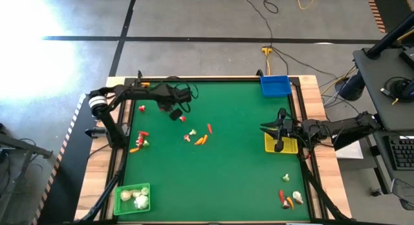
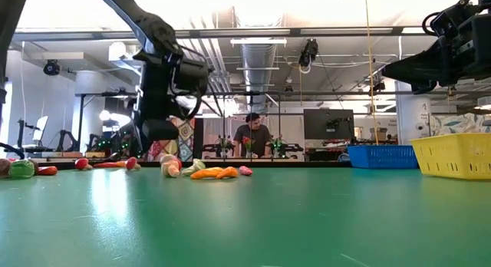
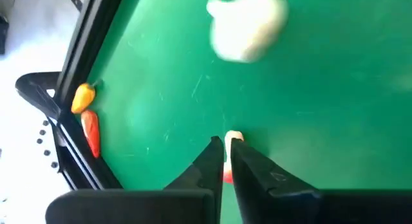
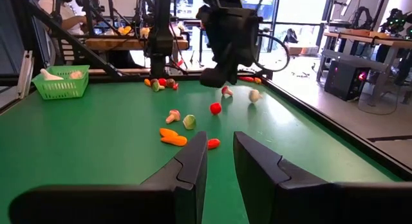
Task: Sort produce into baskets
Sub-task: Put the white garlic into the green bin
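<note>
Grey floor (image 1: 194, 18), lab benches (image 2: 322, 152) behind.

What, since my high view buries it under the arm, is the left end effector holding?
Observer: The left end effector is holding nothing, as its wrist view shows.
Operator: Is that end effector off the table?
Observer: Yes. In the low view it hangs clear above the green table.
Operator: And the right one?
Observer: The right end effector is empty with its fingers apart, going by its own wrist view.
</note>
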Available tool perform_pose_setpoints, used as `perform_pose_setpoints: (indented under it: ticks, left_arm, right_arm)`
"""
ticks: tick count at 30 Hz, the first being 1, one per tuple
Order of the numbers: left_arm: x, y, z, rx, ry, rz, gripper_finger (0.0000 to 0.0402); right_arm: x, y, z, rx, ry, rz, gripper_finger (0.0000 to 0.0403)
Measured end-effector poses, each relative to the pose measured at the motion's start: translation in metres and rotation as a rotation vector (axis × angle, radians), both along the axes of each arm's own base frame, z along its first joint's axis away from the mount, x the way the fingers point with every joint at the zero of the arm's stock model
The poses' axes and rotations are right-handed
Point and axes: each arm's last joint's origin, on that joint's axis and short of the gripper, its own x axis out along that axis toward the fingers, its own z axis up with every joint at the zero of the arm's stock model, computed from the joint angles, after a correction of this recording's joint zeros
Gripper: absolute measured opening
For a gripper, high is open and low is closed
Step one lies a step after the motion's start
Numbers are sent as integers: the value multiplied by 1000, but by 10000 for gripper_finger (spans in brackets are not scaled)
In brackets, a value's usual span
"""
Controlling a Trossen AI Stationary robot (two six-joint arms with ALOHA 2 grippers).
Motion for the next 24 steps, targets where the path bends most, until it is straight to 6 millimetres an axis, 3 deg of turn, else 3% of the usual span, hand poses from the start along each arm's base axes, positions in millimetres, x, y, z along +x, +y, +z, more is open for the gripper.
perform_pose_setpoints:
  ticks: [8, 11, 17, 24]
  left_arm:
    - [11, 14, 7, 69, -157, 0, 97]
    - [19, 15, 7, 8, -247, -71, 136]
    - [31, 8, 7, -141, -372, -191, 195]
    - [33, -5, 12, -173, -378, -229, 222]
  right_arm:
    - [0, 0, 0, 0, 0, 0, 68]
    - [0, 0, 0, 0, 0, 0, 68]
    - [0, 0, 0, 0, 0, 0, 68]
    - [0, 0, 0, 0, 0, 0, 68]
